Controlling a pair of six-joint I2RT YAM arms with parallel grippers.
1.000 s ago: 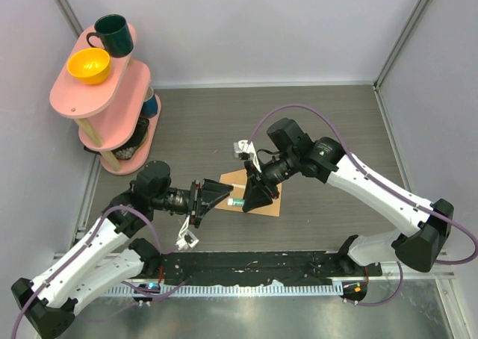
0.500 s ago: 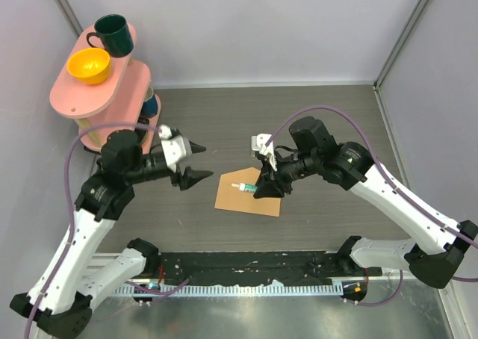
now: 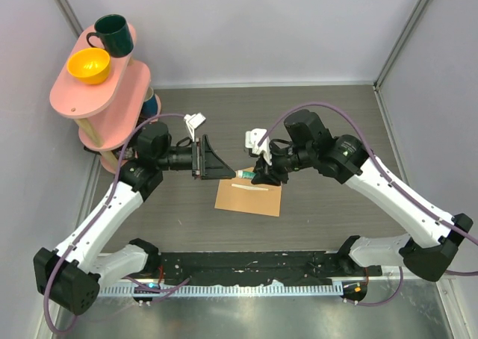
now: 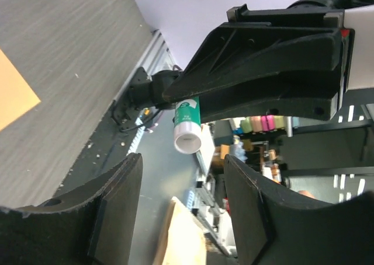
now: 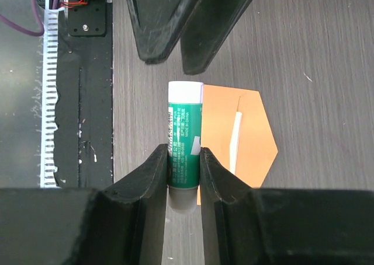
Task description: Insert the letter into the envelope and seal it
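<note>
Looking down from the top camera, I see the envelope (image 3: pixel 246 201) lying flat near the middle of the desk (image 3: pixel 321 115), a little closer to the near edge than to the far one. Its long axis runs left to right, almost parallel to the near edge, with the right end turned slightly nearer. A thin pale line (image 3: pixel 251 187) crosses its face along that same axis; I cannot tell what it is.

The right gripper (image 5: pixel 184 160) is clamped on a green glue stick (image 5: pixel 185 131), one finger on each side of the barrel. It holds the stick in the air over the envelope's far long edge. The stick is roughly level, its long axis also left to right, and its white cap points left.

The left gripper (image 5: pixel 174 65) reaches in from the left and faces that cap. Its fingers are apart, with nothing between them, and their tips stop just short of the cap. In the left wrist camera the cap's round end faces me, framed between the two spread fingers.

At the far left corner of the desk stands a pink tiered shelf (image 3: pixel 97 100). On its top tier are a dark green mug (image 3: pixel 112 34) and a yellow bowl (image 3: pixel 88 65).
</note>
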